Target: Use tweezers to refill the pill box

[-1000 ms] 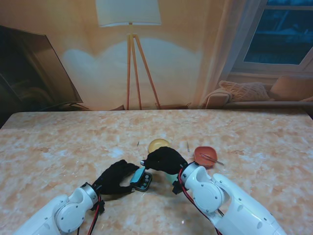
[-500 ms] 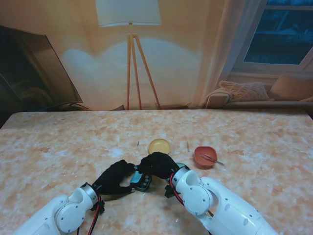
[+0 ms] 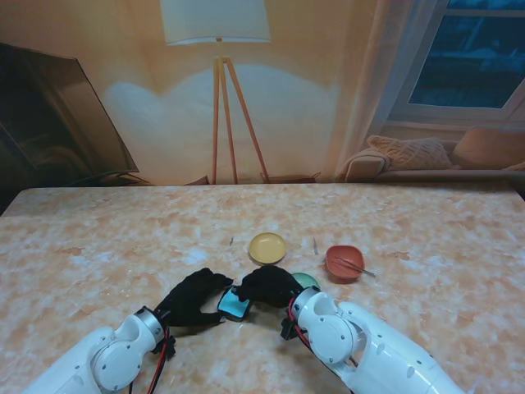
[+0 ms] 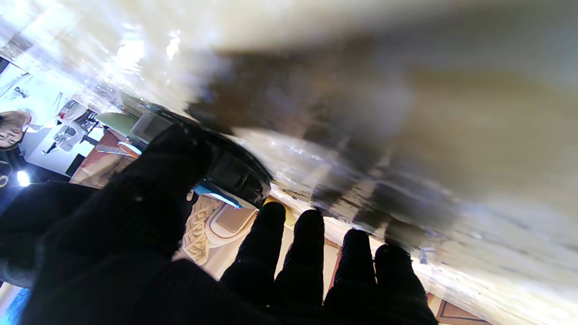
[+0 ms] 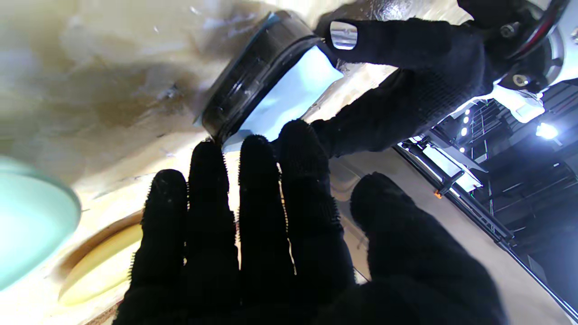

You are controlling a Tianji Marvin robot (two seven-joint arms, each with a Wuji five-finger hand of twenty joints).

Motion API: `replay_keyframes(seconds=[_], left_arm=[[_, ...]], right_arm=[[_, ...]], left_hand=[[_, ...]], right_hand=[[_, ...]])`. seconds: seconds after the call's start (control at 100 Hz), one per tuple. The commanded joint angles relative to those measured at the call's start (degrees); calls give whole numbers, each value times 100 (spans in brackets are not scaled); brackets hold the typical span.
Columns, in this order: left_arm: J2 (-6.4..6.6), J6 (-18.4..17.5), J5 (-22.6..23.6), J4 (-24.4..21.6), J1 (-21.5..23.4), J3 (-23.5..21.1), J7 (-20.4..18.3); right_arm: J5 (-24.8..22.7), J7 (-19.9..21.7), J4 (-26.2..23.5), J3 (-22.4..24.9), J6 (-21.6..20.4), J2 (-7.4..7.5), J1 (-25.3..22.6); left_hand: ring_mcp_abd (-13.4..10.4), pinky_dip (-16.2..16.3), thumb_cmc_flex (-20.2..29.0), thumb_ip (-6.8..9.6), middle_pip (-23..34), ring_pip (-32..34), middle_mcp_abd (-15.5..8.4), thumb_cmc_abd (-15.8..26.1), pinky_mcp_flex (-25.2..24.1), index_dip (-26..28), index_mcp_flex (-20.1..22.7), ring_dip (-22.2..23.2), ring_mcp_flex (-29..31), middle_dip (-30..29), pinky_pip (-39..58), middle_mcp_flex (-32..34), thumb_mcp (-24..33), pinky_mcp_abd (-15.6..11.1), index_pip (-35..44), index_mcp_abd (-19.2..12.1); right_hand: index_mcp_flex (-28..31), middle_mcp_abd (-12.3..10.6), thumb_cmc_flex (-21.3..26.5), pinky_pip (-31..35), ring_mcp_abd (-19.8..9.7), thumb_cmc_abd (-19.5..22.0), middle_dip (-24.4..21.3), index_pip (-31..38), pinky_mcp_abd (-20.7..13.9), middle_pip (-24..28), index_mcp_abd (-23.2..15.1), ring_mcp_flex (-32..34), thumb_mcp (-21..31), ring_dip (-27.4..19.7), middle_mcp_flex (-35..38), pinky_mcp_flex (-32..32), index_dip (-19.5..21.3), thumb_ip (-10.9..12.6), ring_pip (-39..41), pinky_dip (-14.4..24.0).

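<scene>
Left hand [image 3: 194, 298]: thumb and fingers grip pill box [image 3: 234, 305] at its left end. Right hand [image 3: 267, 285]: fingertips on box's right end. Box between hands, on bench [image 3: 98, 246]. Tweezers [image 3: 351, 265]: across red bowl [image 3: 344, 262], farther right, nearer right hand.

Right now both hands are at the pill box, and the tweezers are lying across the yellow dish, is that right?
Not quite. Both the left hand and the right hand are at the pill box, but the tweezers lie across the red dish, not the yellow dish. The stand view shows this.
</scene>
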Motion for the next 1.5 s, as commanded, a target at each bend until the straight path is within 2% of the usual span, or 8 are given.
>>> replay_keyframes(seconds=[0.0,0.51,0.57,0.85,1.09,1.11,1.14,1.49], left_arm=[[-26,24,34,194,194,81,-187],[-16,133,159,-137,481,-196,-195],[-12,159,201,-246,561,-284,-203],[-23,403,454,-929,1020,-834,-165],[-84,781,618,-1858,1609,-1537,-73],[-93,815,625,-1935,1663,-1596,-51],[-107,857,616,-2040,1736,-1676,-22],[-328,1134,284,-2998,2546,-2382,641]], right_arm=[[9,122,69,-61,-10,-36,-80],[-99,193,-169,91,52,32,-178],[-129,207,-257,161,52,50,-217],[-273,322,-768,553,66,154,-451],[-708,135,-1205,1124,-89,222,-757],[-761,96,-1239,1187,-114,225,-789],[-832,50,-1287,1277,-147,231,-832],[-1536,-296,-1706,2551,-1028,342,-1557]], left_hand=[[253,447,36,-41,56,494,-84,91,690,74,21,143,551,78,1434,108,-53,-115,-5,-63],[319,415,-167,-61,-21,464,-5,144,563,16,-88,135,435,46,1358,8,-187,-72,-102,-9],[335,403,-247,-66,-46,457,13,163,532,-9,-122,132,404,34,1331,-17,-216,-52,-135,21],[390,282,-475,-51,-170,437,87,468,405,-164,-163,116,234,-28,1088,-79,-781,29,-230,109],[353,215,-376,11,-243,419,71,841,303,-183,-120,99,132,-82,932,-81,-1546,45,-199,113],[337,193,5,90,-257,422,57,1118,315,-189,-107,96,120,-98,879,-70,-2425,47,-204,110],[327,186,117,114,-264,419,54,1195,300,-190,-94,94,107,-104,860,-64,-2693,54,-202,109],[368,128,163,134,-374,383,93,1233,265,-231,-2,29,82,-186,749,0,-2912,77,-215,160]], right_hand=[[-42,232,11,90,-139,187,-6,-13,-213,-19,-108,-8,-105,-48,4,-87,37,46,38,-91],[-151,277,-224,124,-101,252,-8,-240,-117,-84,-51,-95,-325,-78,-130,-149,209,114,-44,-75],[-174,289,-376,84,-89,173,21,-523,-81,-126,-29,-124,-307,-73,-184,-162,628,255,-100,-49],[-999,339,-941,-161,-100,-123,-152,-1369,249,-649,223,-624,-239,-114,-875,-396,774,-49,-537,136],[-2091,100,-1422,-1758,-640,-348,-769,-2556,210,-1496,450,-1574,-159,-784,-1978,-1027,272,-165,-1804,-282],[-2169,98,-1480,-1884,-681,-366,-828,-2615,191,-1542,464,-1642,-154,-853,-2052,-1050,228,-174,-1880,-326],[-2259,87,-1564,-2039,-720,-376,-910,-2688,163,-1601,486,-1736,-144,-945,-2150,-1071,168,-188,-1967,-375],[-3028,130,-2533,-3175,-850,-510,-1441,-3188,-111,-1808,774,-2455,80,-1381,-2987,-1270,-182,-352,-2308,-596]])
